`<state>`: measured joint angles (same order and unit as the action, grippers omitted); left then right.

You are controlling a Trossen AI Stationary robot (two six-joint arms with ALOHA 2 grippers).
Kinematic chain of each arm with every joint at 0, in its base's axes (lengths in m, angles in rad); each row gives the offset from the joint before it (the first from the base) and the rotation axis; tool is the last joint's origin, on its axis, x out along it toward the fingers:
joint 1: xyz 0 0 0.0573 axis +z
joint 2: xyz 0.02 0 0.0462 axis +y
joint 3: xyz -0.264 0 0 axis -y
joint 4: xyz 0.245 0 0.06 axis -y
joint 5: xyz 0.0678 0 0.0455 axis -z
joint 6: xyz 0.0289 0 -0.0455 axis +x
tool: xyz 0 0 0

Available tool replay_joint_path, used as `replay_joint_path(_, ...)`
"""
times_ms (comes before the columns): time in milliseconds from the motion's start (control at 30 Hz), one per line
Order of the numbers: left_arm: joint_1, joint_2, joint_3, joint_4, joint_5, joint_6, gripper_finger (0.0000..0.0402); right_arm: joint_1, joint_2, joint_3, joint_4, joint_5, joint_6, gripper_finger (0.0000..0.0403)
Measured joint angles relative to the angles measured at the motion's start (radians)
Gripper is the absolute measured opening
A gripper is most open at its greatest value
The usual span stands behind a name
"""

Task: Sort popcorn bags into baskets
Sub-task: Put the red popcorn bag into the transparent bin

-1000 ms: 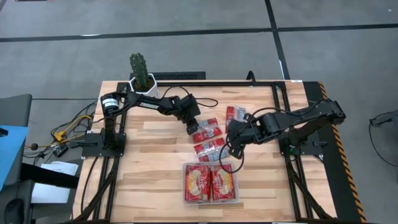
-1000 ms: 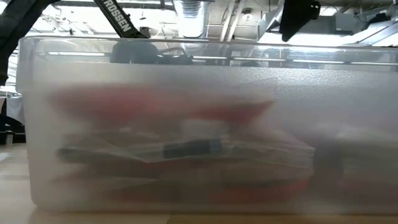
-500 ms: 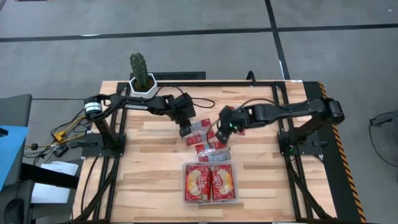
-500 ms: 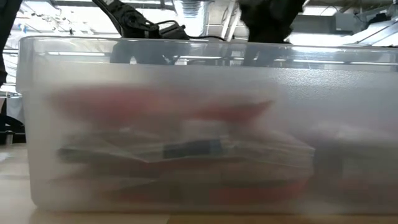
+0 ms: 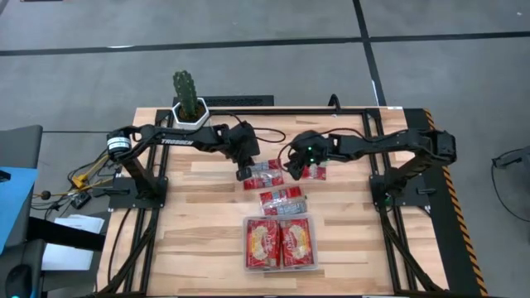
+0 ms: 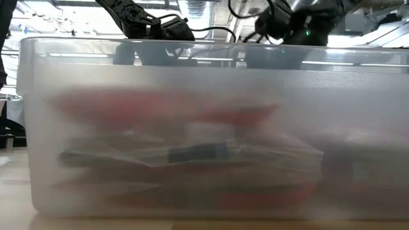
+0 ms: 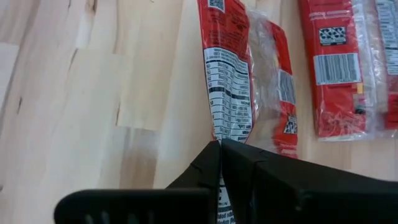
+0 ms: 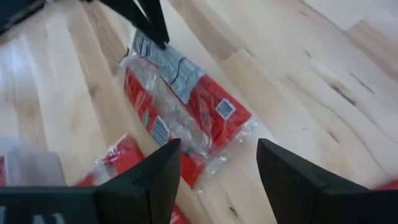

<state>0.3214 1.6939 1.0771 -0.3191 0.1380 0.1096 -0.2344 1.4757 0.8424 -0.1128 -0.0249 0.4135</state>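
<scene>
My left gripper (image 5: 246, 172) is shut on the end of a red popcorn bag (image 5: 265, 173) at mid-table; the left wrist view shows that bag's (image 7: 227, 68) nutrition-label side. My right gripper (image 5: 291, 164) hovers open just right of it, and its wrist view looks down on the same bag (image 8: 180, 81). Another bag (image 5: 281, 197) lies flat closer to the near edge, and one (image 5: 313, 171) shows under the right arm. The clear basket (image 5: 247, 244) sits near the table's front edge with two bags inside. My left gripper pinches the bag's white-label end (image 7: 224, 134) between its two shut fingers, coming from the table's left and slanting down, along the bag's length. The bag stretches away from the fingers beside a neighbouring bag (image 7: 280, 93); whether it is lifted clear cannot be told.
A white cactus pot (image 5: 189, 103) stands at the far left of the table, behind the left arm. More bags (image 7: 333, 62) lie side by side past the held one. In the low view the basket wall (image 6: 192, 128) fills the picture. Bare wood lies left of the basket.
My right gripper has come down from beside the basket's far right corner and swung toward the far edge and the left, ending over the loose bags. My left gripper has drawn slightly toward the table's left, and the pinched bag has slid with it.
</scene>
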Motion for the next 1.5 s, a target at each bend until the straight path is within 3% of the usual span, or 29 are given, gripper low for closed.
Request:
replay_joint_path(267,0.0,0.0,0.0,0.0,-0.02,-0.024,0.0,-0.057,0.033,-0.127,0.263,-0.055,-0.156,0.0235)
replay_joint_path(667,-0.001,0.0,0.002,0.025,-0.048,-0.075,0.0,-0.097,0.306,-0.086,0.472,-0.247,-0.2,0.0235)
replay_joint_path(800,-0.001,0.0,0.002,0.021,-0.051,-0.077,0.0,-0.123,0.315,-0.072,0.433,-0.349,-0.177,0.0235)
replay_joint_path(1100,-0.001,0.009,-0.073,0.049,0.015,0.012,0.0007,-0.14,0.242,-0.071,0.351,-0.351,-0.171,0.0234)
replay_joint_path(1300,0.01,0.009,-0.107,0.063,0.164,0.112,0.0087,-0.109,0.169,-0.071,0.281,-0.352,-0.165,0.0234)
replay_joint_path(1400,0.01,0.009,-0.112,0.095,0.166,0.133,0.015,-0.088,0.145,-0.071,0.275,-0.349,-0.152,0.0234)
replay_joint_path(1500,0.01,0.009,-0.112,0.101,0.106,0.167,0.022,-0.062,0.128,-0.071,0.269,-0.343,-0.148,0.0234)
